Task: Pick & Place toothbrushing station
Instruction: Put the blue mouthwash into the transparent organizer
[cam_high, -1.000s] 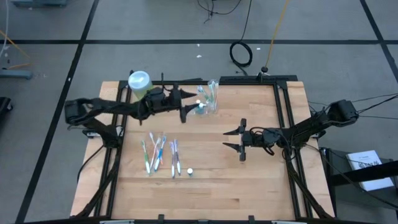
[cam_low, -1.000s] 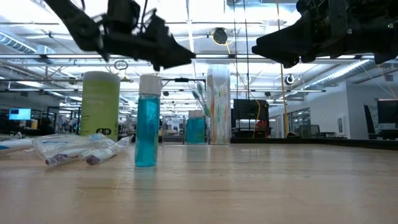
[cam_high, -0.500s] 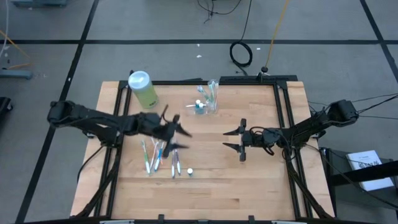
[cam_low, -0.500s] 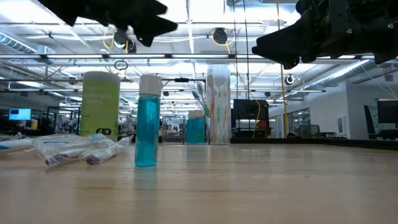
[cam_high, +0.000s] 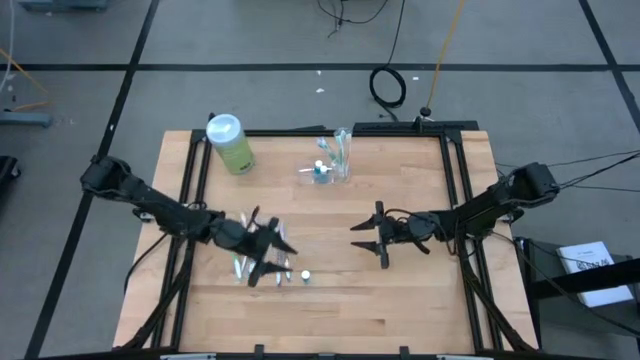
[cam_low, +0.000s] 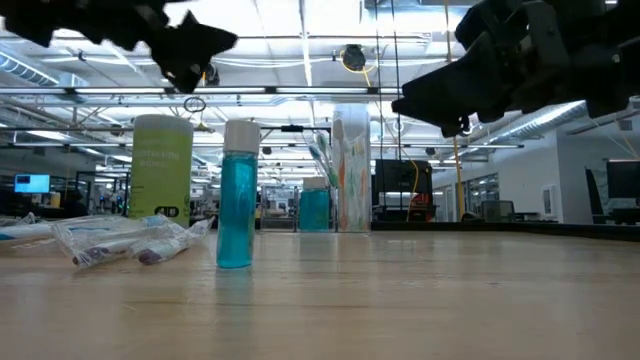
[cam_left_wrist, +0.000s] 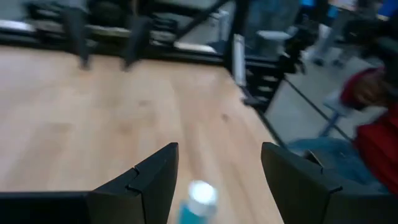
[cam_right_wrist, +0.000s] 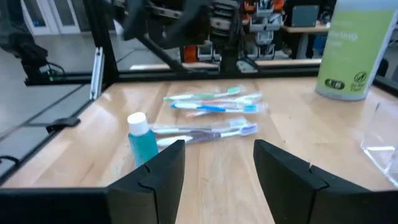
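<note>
Overhead, I hold my left gripper (cam_high: 268, 258) released above the toothbrushes (cam_high: 262, 262), well short of the toothbrushing station (cam_high: 341, 155); my right gripper (cam_high: 372, 236) waits released nearer it.

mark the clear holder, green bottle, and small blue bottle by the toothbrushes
clear holder (cam_high: 342, 152), high view, its see-through wall
green bottle (cam_high: 231, 145), high view, its body
small blue bottle (cam_right_wrist: 142, 141), right wrist view, its blue body
</note>
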